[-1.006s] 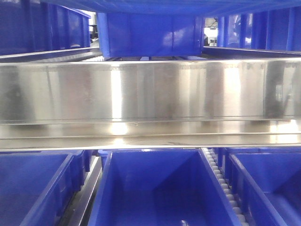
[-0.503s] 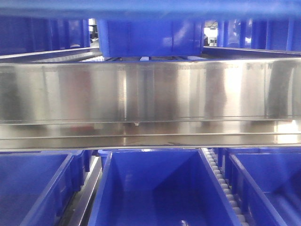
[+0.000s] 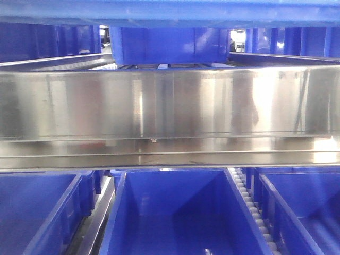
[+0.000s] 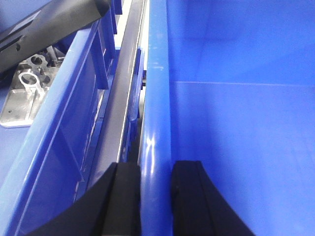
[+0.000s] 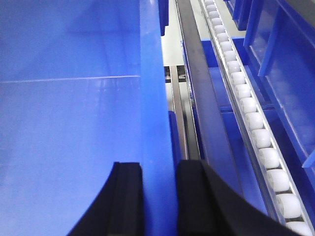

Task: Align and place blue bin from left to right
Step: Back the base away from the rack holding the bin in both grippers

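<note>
As my left wrist sees it, left gripper [image 4: 155, 167]: closed on the left wall of the blue bin [image 4: 236, 123], with one black finger outside the rim and the other inside, both pressed against it.
Blue bin, left wrist view: the rim runs straight away from between my fingers and up the frame. Its smooth inner wall and floor fill everything to the right.
Left of the bin: a grey rail [image 4: 123, 83] lies just beside the gripped wall. Past it is a neighbouring bin [image 4: 64, 123] with metal parts [image 4: 29, 83] in it.
Right gripper [image 5: 158, 167], right wrist view: clamped on the opposite wall of the blue bin [image 5: 69, 123], one finger inside and one outside, with the thick rim between them.
Blue bin, right wrist view: its interior takes up the left half of the frame. The gripped wall leads forward from my fingers.
Right of the bin: a dark rail [image 5: 202, 108] sits just beside the wall, with a roller track [image 5: 251, 118] of white rollers beyond it. A ribbed bin [image 5: 290, 64] is at the frame's edge.
Front view, grippers: neither shows.
Front view, shelf: a steel beam [image 3: 170, 101] crosses the middle. Below it are three open bins, the centre bin [image 3: 170, 212] between two others. An upper bin [image 3: 170, 45] stands behind the beam, and a blue band [image 3: 170, 13] runs along the top edge.
Front view, blue bin: I cannot tell which of these blue shapes is the one I hold.
</note>
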Controlling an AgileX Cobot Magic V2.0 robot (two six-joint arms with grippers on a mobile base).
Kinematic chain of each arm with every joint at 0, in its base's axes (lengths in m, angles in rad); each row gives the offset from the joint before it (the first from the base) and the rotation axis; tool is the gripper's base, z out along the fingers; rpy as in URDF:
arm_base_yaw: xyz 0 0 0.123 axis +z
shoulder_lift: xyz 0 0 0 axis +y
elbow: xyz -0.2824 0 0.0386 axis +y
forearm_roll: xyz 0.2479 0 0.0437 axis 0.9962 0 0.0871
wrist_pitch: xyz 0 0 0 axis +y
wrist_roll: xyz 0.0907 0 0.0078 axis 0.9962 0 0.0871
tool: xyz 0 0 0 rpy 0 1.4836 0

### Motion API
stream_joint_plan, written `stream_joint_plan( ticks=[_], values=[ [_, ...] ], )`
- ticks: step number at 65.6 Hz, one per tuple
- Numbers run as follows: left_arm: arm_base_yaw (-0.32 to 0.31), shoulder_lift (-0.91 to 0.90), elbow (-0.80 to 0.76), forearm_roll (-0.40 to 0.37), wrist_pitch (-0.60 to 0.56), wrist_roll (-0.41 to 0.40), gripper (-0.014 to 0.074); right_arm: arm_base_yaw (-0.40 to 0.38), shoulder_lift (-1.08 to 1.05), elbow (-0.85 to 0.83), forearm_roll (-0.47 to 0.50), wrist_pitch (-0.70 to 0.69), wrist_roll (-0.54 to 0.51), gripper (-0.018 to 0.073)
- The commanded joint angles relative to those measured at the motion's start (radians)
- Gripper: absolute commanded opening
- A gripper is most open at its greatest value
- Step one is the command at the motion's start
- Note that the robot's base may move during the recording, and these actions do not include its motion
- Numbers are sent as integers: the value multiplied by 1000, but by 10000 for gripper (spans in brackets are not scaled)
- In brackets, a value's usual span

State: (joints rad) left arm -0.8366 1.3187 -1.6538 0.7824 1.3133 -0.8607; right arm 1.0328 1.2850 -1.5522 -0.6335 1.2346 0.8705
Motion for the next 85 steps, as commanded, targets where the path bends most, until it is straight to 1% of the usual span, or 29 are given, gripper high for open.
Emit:
stream_joint_plan(
  ticks=[1,85],
  values=[
    [-28,-8,-11,-39,-99,4,-111,17,-12,-10,-27,-151,14,-166],
    [-28,-8,-11,-36,-99,4,-111,17,-12,-10,-27,-169,14,-166]
  ],
)
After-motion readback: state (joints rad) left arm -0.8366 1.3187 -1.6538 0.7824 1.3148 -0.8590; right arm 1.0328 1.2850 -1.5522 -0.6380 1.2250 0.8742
